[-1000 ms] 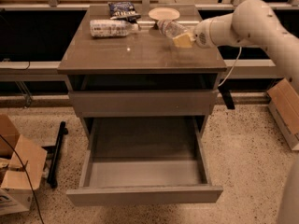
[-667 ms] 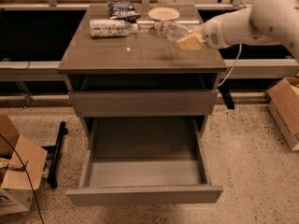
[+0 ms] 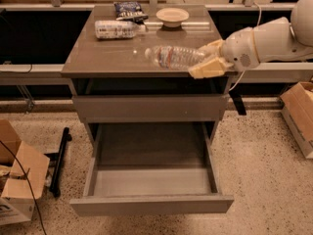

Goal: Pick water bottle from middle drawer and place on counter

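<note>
The water bottle (image 3: 172, 57), small, clear and ribbed, lies on its side low over the front right part of the counter (image 3: 107, 58). My gripper (image 3: 209, 58) reaches in from the right. Its pale fingers (image 3: 209, 69) sit on either side of the bottle's right end and are shut on it. The middle drawer (image 3: 151, 203) is pulled fully out at the bottom of the cabinet. Its grey tray (image 3: 151, 180) holds nothing.
A larger bottle with a white label (image 3: 117, 29), a dark snack bag (image 3: 128, 10) and a pale bowl (image 3: 172, 16) sit at the back of the counter. A closed drawer front (image 3: 149, 107) is above the open one. Cardboard boxes stand at floor left (image 3: 19, 180) and right (image 3: 298, 114).
My gripper has carried the bottle from the back right of the counter toward its front right edge. The drawer has stayed open.
</note>
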Action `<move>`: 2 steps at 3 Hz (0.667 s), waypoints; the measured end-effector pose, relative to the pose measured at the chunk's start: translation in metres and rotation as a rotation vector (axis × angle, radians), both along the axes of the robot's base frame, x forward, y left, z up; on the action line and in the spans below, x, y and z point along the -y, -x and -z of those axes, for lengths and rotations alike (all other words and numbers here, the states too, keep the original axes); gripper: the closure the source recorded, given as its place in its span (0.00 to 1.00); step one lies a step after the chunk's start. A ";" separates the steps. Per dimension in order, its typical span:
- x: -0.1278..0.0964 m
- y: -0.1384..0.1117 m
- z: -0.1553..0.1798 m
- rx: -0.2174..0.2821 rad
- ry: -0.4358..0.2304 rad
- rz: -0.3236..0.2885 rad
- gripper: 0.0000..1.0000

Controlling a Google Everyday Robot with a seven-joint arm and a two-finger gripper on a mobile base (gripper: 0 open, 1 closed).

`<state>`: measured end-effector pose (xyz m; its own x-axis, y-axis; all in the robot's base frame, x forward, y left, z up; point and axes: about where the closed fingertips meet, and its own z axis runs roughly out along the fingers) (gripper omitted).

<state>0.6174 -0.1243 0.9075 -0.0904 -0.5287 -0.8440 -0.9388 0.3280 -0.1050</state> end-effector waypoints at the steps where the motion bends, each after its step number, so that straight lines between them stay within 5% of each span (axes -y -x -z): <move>1: -0.005 0.045 0.033 -0.111 0.019 -0.141 1.00; 2: -0.014 0.067 0.100 -0.284 0.030 -0.232 1.00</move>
